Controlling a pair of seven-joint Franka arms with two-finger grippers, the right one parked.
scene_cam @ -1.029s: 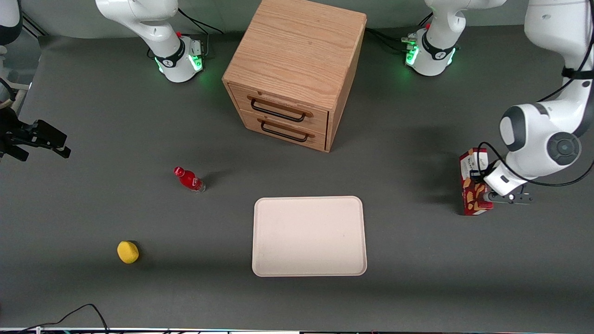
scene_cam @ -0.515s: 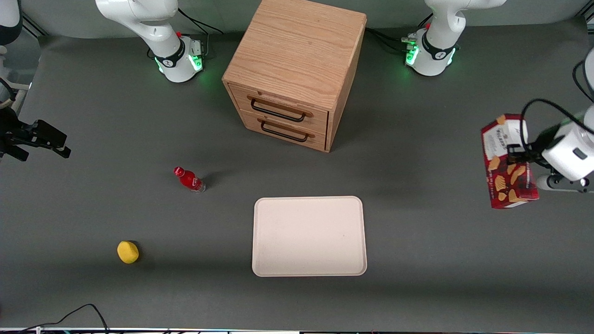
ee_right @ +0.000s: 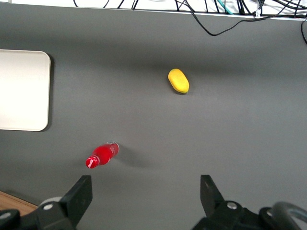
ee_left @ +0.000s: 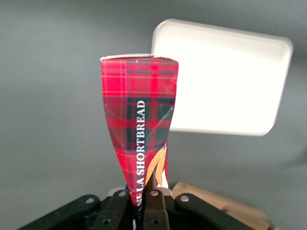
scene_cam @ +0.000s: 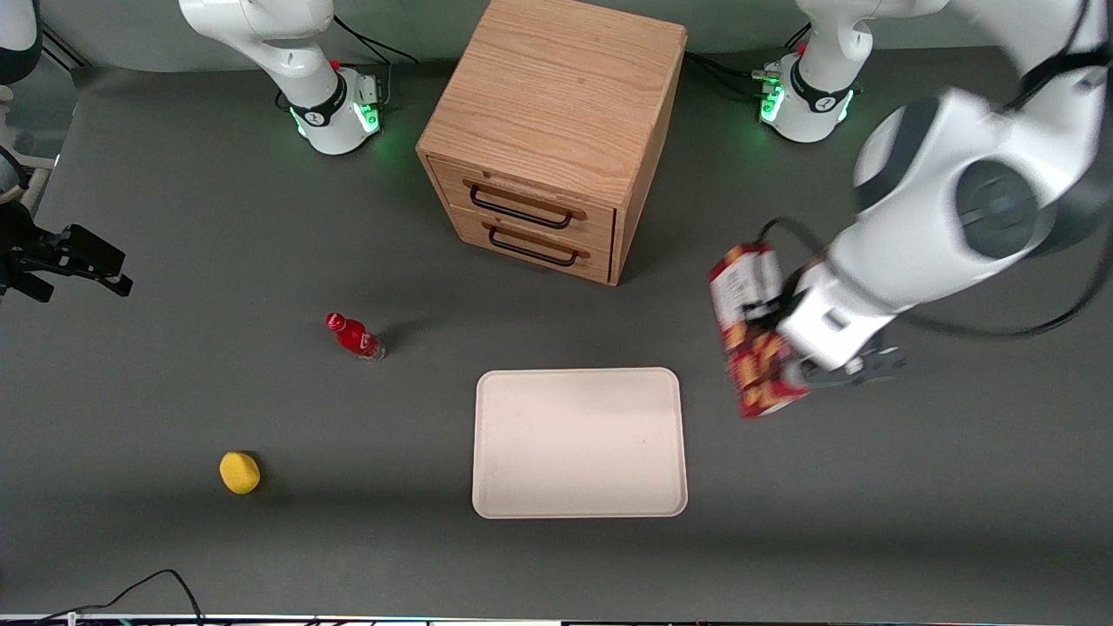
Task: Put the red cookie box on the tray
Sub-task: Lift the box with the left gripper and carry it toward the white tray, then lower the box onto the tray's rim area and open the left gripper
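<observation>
My left gripper [scene_cam: 774, 335] is shut on the red cookie box [scene_cam: 749, 335] and holds it in the air, long side roughly level, narrow side up, white label end away from the front camera. The box hangs beside the tray [scene_cam: 578, 442], toward the working arm's end of the table, just outside the tray's rim. In the left wrist view the tartan box [ee_left: 141, 115] sticks out from between the closed fingers [ee_left: 156, 203], with the cream-white tray [ee_left: 225, 76] lying on the grey table under it. The tray holds nothing.
A wooden two-drawer cabinet [scene_cam: 548, 139] stands farther from the front camera than the tray. A small red bottle [scene_cam: 352, 336] and a yellow lemon-like object [scene_cam: 239, 472] lie toward the parked arm's end of the table.
The gripper has lifted the cookie box off the table, then carried it sideways from the working arm's end toward the tray. Nothing else has moved.
</observation>
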